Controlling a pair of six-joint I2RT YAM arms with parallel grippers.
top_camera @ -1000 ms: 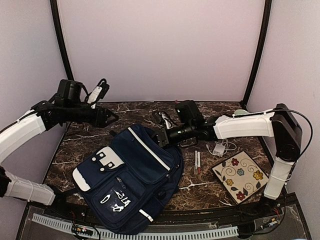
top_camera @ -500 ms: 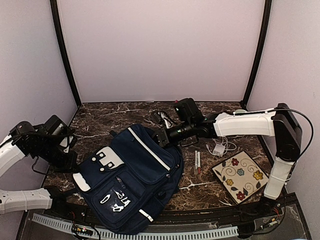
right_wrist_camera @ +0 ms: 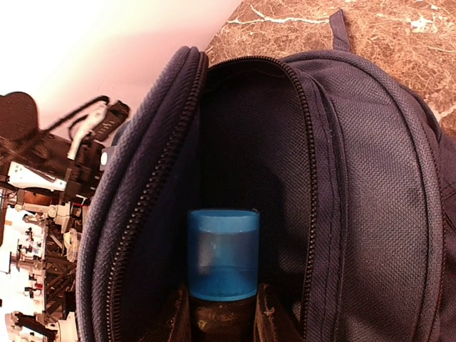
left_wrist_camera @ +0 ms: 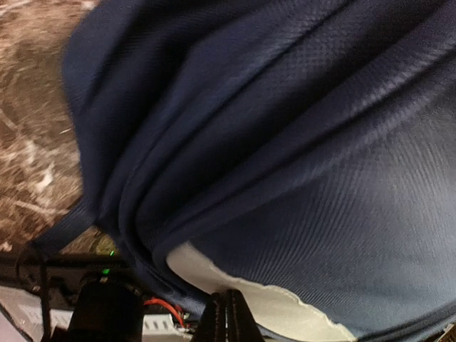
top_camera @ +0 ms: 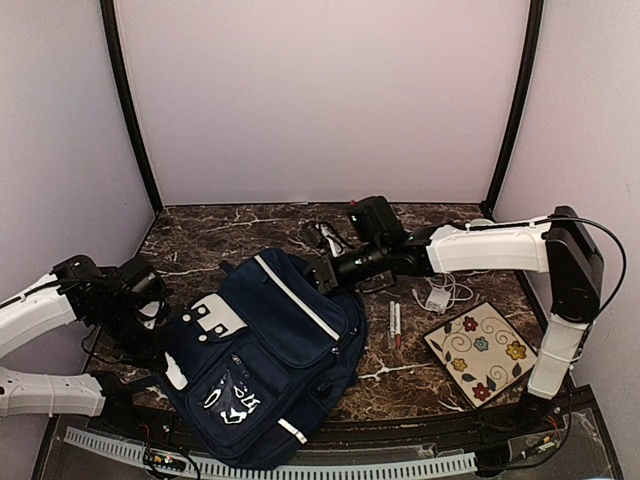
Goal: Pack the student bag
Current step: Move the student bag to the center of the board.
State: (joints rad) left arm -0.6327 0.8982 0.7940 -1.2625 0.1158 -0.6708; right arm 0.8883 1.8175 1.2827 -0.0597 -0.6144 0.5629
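Student bag [top_camera: 265, 350], the large navy-blue striped fabric backpack, lies flat on the brown marble table [top_camera: 250, 222] with its top opening unzipped. Your risk is the dark cylinder with a translucent blue cap [right_wrist_camera: 222, 253]: let it go too shallow and it could catch the bag's zipper edge or roll back out. The right gripper [right_wrist_camera: 222, 317] clenches that cylinder's dark body just inside the bag's mouth. The left gripper [left_wrist_camera: 226, 317] is pinched closed against the bag's pale-patch side; whether it traps fabric, you cannot tell.
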